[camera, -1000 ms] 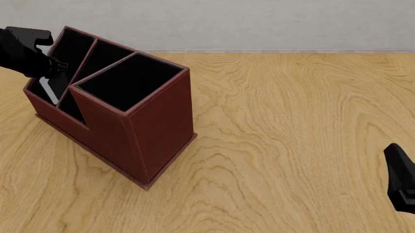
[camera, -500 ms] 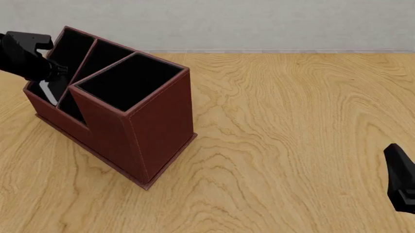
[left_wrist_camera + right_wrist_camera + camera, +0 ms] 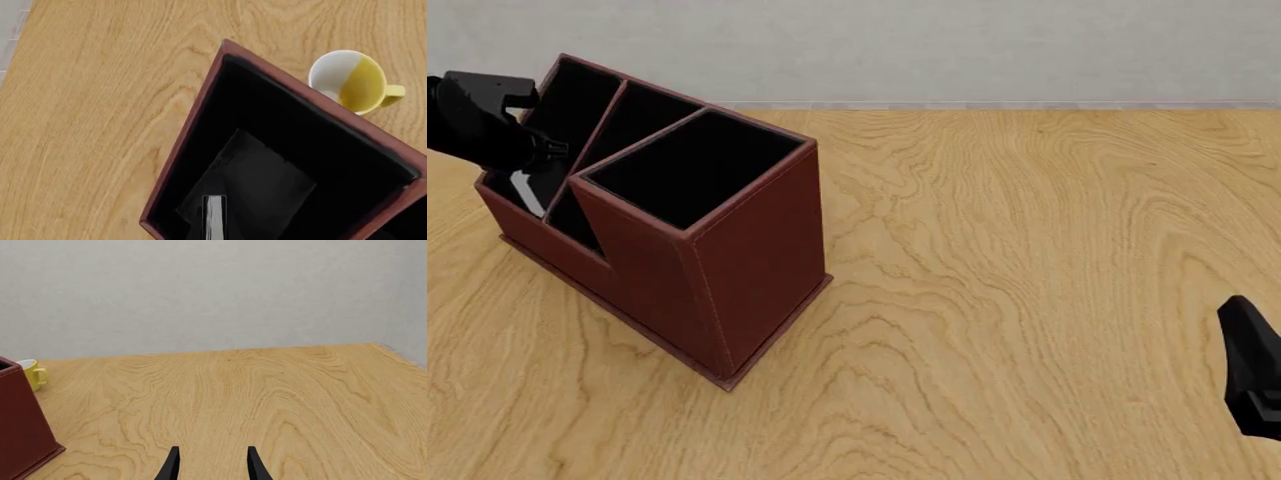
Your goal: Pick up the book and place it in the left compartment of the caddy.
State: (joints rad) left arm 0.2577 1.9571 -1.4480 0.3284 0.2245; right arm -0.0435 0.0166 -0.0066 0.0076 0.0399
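Front view showed the book (image 3: 529,190) already inside the left compartment (image 3: 565,120), so the left tool (image 3: 531,150), grip state unclear, should lift straight out, clear of the caddy (image 3: 734,280) walls.

Leather-look caddy (image 3: 747,270), matt black lining, wood-grain table (image 3: 1028,300), glossy mug (image 3: 350,80)

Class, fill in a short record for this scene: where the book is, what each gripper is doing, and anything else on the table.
book: inside the left compartment of the caddy, leaning, page edge visible
left gripper: above that compartment; open or shut cannot be told
right gripper: open, empty, over bare table
other item: yellow-and-white mug beside the caddy
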